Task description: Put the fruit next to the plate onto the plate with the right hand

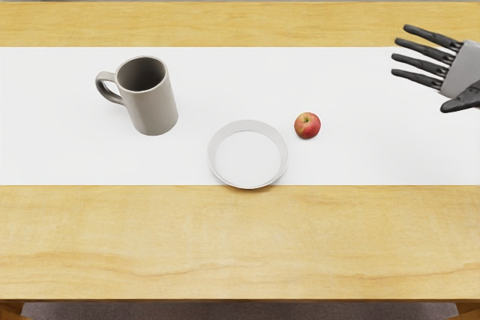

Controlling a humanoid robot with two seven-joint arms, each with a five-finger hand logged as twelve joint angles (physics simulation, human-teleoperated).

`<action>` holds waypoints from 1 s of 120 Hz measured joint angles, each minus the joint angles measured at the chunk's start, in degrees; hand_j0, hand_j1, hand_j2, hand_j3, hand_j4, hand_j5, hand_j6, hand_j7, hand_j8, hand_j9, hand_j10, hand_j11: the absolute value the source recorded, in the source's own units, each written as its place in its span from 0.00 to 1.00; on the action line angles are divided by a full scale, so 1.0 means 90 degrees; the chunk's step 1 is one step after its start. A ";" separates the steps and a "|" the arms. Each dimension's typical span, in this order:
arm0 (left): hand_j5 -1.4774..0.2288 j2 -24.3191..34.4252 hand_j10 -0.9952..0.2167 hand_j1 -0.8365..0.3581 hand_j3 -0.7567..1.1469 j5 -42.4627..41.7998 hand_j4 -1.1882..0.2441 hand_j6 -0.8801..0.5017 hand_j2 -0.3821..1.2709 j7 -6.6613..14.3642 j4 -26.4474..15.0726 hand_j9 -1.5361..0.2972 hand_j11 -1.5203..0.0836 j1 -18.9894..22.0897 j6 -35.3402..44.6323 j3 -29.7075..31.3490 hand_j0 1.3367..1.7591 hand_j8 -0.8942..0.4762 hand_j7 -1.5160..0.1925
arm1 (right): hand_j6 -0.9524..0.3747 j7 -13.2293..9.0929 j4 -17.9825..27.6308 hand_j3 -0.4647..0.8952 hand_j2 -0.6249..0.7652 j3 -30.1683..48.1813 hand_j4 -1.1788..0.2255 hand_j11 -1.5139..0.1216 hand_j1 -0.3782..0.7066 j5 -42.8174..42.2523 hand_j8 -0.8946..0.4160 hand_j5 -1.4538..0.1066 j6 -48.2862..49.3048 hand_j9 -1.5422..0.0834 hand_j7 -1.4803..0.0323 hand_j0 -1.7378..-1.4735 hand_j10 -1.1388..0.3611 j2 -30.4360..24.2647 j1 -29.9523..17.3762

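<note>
Right hand (446,69) enters at the far right edge, fingers spread wide and holding nothing, well apart from the fruit; I judge this a ready pose before the reach. Left to right on the white runner (360,73): grey mug (142,95), upright, handle to the left, well clear of the work; white plate (247,157), nothing on it; red apple (307,125) just beside the plate's right rim, not touching (the side nearest my hand, so the approach looks unobstructed). It sits stem end up, as far as I can tell. It is near-round, with no marked long axis.
</note>
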 joint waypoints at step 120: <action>0.87 0.0000 0.82 0.99 0.40 -0.0001 0.83 0.64 0.23 0.0000 0.0000 0.84 0.95 0.0000 0.0000 0.0001 0.76 0.65 0.89 | 0.69 0.0000 0.0178 0.34 0.44 -0.5567 0.81 0.90 0.07 -0.7726 0.65 0.90 -0.3639 0.92 0.95 0.30 0.73 0.2395 0.3687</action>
